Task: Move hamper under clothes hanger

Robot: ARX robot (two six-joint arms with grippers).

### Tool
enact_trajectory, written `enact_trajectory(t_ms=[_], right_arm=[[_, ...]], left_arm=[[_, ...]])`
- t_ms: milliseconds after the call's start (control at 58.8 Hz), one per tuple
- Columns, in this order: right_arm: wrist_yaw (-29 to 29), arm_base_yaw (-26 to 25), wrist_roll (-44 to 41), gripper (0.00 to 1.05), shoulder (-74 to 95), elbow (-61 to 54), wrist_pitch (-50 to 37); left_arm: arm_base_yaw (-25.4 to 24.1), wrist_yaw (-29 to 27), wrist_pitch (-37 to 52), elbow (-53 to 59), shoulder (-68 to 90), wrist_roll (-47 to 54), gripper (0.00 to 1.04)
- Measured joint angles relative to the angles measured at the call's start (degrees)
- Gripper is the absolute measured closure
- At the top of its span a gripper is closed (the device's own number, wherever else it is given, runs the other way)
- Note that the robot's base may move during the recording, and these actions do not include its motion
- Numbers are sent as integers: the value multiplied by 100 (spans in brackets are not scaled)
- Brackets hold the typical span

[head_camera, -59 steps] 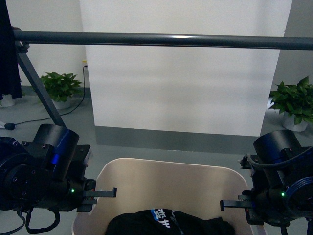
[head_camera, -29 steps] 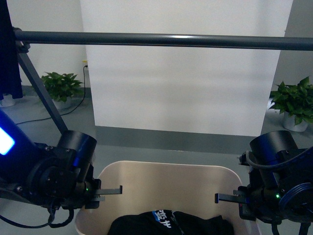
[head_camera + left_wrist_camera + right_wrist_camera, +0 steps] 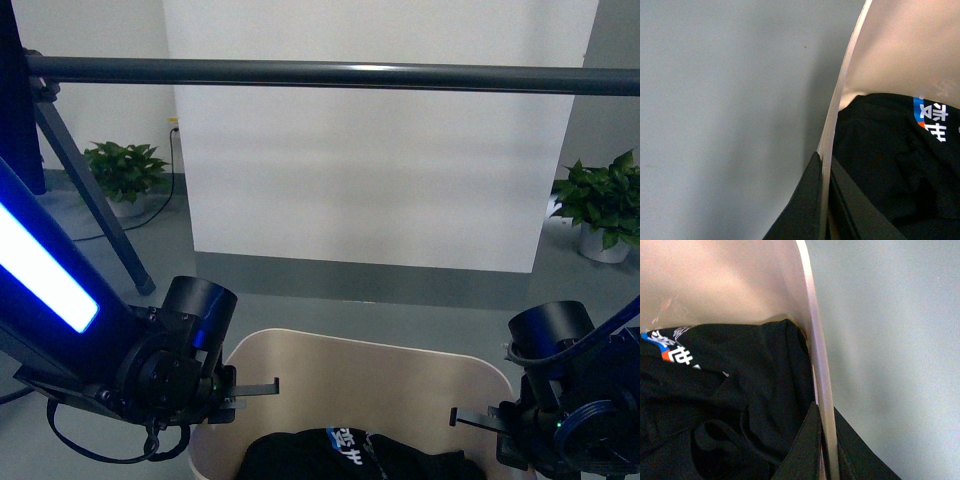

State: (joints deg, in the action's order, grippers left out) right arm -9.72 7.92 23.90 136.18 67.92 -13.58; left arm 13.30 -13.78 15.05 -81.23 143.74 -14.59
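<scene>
Hamper (image 3: pixel 400 375): my beige bin sits low in the middle of the front picture, with black clothes (image 3: pixel 350 455) inside it.
Clothes hanger (image 3: pixel 320 75): its dark bar runs across the top of the front picture, and one leg slants down at the upper left.
Left gripper (image 3: pixel 824 200): in the left wrist picture, my two dark fingers pinch the bin's thin wall, one on each side.
Right gripper (image 3: pixel 822 450): the same on the other wall; my jaws are closed on the rim there too.
Step now: I think I am carrying or sliding the bin forward, toward the spot below the bar.
How to do it well: I should move both arms together at the same speed, so the wall does not bend or slip out.
Watch out: I should keep the bin level, so the clothes stay in.
Floor (image 3: pixel 400 290): grey and smooth ahead of the bin.
</scene>
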Motion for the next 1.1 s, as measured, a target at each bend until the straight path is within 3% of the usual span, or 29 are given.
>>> enact_trajectory(t_ms=[408,493,969,1105], right_arm=[[-74,-42,94,102,323,404,-9],[-76,-42,92,101,332,413,-20],[46,-39,334,42,232,199,-149],[7,-39,295,18,-247,177,-142]], left_arm=[[48,188,186,293,-63,-136,100],[48,319,186,380,-74,-398,85],[74,337,302,662,-164,-638,26],[70,326,339,667,-627,-505,5]])
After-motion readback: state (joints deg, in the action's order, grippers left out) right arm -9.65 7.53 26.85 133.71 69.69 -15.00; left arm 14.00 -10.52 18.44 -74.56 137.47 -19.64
